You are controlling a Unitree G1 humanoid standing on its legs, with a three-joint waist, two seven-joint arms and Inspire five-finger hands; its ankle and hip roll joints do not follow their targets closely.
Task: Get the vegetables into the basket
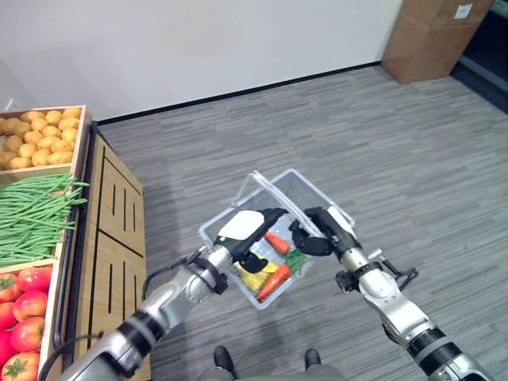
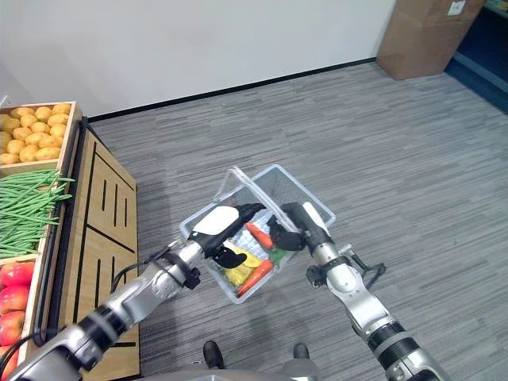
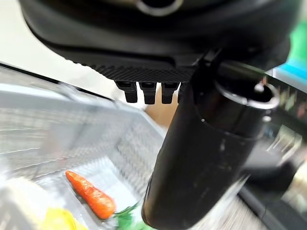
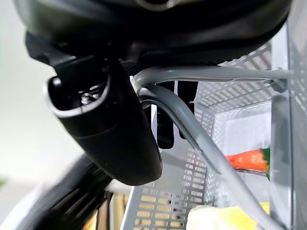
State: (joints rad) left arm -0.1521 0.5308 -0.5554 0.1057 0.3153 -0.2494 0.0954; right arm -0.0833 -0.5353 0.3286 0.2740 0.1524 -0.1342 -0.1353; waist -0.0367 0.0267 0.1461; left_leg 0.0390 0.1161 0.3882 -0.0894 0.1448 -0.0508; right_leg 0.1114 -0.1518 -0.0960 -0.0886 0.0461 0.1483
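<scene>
The right hand (image 1: 317,236) has its fingers curled round the grey wire handle (image 4: 192,124) of the basket (image 1: 313,194) and carries it above the floor (image 1: 381,143). Just below that grip lie two carrots (image 1: 277,242), a green leafy bit (image 1: 296,259) and something yellow (image 1: 250,279), so vegetables are already inside. The left hand (image 1: 250,232) hovers over the near rim of the basket, fingers stretched out straight with nothing in them that I can see, thumb jutting toward the load. Well off from the left hand stands the wooden stand (image 1: 111,238), with potatoes (image 1: 40,139), green beans (image 1: 32,214) and tomatoes (image 1: 24,317). The risk, to my eye: the basket hangs tilted from one hand, so a bump from the left hand could swing it and spill the carrots.
</scene>
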